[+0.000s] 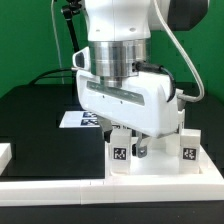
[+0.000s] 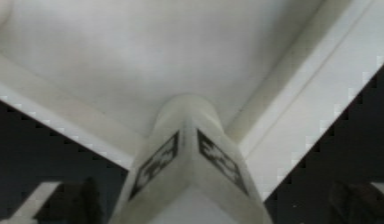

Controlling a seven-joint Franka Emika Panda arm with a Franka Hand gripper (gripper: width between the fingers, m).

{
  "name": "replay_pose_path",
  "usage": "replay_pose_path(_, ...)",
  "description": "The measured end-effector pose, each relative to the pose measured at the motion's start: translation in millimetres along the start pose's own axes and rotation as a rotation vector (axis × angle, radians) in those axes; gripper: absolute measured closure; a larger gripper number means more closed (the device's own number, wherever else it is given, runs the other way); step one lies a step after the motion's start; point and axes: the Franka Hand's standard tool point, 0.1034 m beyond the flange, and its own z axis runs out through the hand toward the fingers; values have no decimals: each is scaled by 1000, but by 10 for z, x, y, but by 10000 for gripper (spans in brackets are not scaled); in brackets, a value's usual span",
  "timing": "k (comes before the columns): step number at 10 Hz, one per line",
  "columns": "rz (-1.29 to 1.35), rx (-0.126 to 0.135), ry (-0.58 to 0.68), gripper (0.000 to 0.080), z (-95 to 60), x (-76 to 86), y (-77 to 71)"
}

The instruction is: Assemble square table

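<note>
tagged leg (image 1: 120,152) upright between the jaws, gap on each side of it, second leg (image 1: 187,146) beside the jaws toward the exterior view's right, white slab (image 1: 160,176) directly below, white border rail (image 1: 60,186) ahead, open black table (image 1: 35,115) toward the exterior view's left

We get even, bright overhead light in the exterior view, soft shadows under the gripper (image 1: 128,146). Wrist view's v. blurry: leg (image 2: 192,160) out of focus, washed-out whites.

Black table (image 1: 30,125) carries the white square tabletop slab (image 1: 160,172) at about 5 o'clock. Marker board (image 1: 80,119) lies flat near centre. White border rail (image 1: 50,187) runs along the 6 o'clock edge.
</note>
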Motion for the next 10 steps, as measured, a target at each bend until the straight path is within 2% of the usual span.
replay_pose_path(3,-272,-5,8,151,0,10,6)
replay_pose_path(5,-721,-10,32,151,10,33,17)
replay_pose_path(6,-801,-7,41,151,-3,69,16)
replay_pose_path(7,-748,-5,39,151,2,62,14)
replay_pose_path(9,-665,-3,38,414,7,61,16)
replay_pose_path(10,-570,-1,38,512,8,65,19)
